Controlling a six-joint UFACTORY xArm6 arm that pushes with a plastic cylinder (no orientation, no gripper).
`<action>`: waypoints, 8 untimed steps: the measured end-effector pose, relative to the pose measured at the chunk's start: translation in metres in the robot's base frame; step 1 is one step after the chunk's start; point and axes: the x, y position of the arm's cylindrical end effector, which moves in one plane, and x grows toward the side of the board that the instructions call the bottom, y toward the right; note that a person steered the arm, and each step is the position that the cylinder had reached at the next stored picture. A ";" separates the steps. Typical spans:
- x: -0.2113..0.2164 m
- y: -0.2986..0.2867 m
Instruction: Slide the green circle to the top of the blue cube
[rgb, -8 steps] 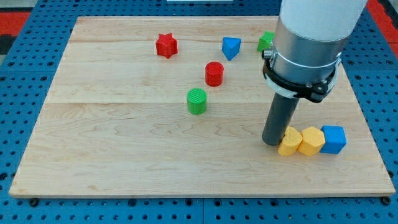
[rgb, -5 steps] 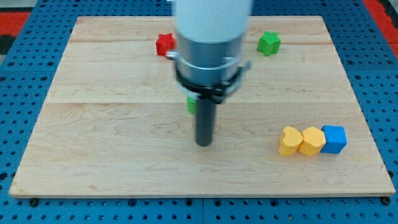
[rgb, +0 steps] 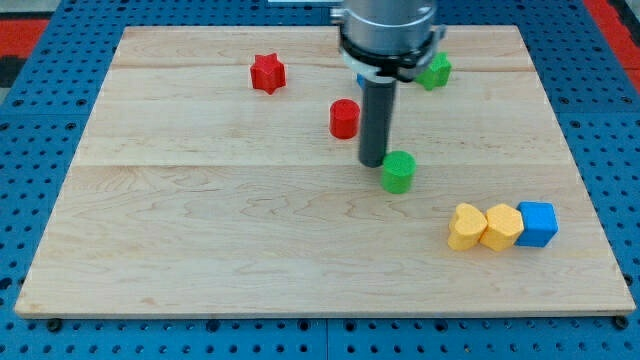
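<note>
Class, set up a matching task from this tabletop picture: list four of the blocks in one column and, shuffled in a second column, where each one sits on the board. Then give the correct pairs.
Column one:
1. red star
2. green cylinder
3. blue cube
4. red cylinder

Column two:
A. right end of the row with the two yellow blocks
B. just to the view's lower right of my tip
C. near the board's top edge, left of the arm
D. just left of the rod, above my tip

Pairs: 1-C, 2-B, 3-A, 4-D
</note>
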 end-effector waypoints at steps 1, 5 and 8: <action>0.005 -0.020; 0.019 0.068; 0.019 0.107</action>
